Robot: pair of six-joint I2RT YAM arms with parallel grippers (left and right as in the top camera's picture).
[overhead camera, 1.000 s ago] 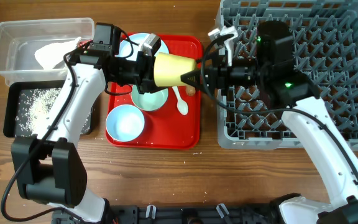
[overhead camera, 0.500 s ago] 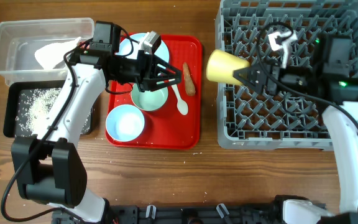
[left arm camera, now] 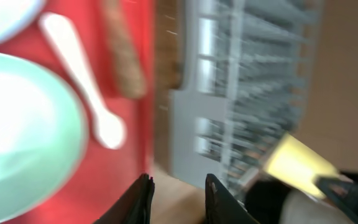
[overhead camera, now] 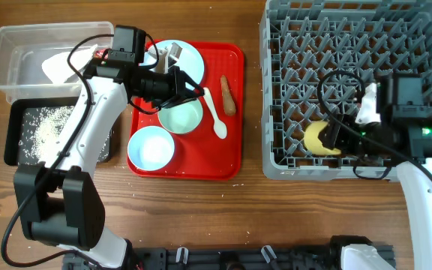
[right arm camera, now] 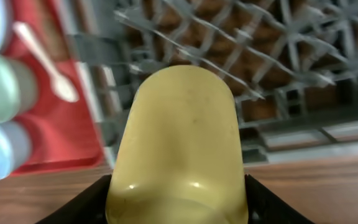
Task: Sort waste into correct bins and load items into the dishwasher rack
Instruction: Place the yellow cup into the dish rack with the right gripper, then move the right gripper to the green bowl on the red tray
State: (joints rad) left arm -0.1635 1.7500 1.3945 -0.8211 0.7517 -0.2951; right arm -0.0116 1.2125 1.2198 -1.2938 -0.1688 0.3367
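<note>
One yellow cup [overhead camera: 315, 139] sits clamped in the right gripper [overhead camera: 330, 138], inside the dishwasher rack [overhead camera: 291, 45].

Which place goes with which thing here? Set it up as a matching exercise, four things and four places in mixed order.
Things:
1. yellow cup
2. white spoon
3. rice grains
4. crumpled paper

Places:
A. in the black tray
B. on the red tray
C. in the clear tub
D. held by the right gripper over the dishwasher rack

Pairs: 1-D, 2-B, 3-A, 4-C
</note>
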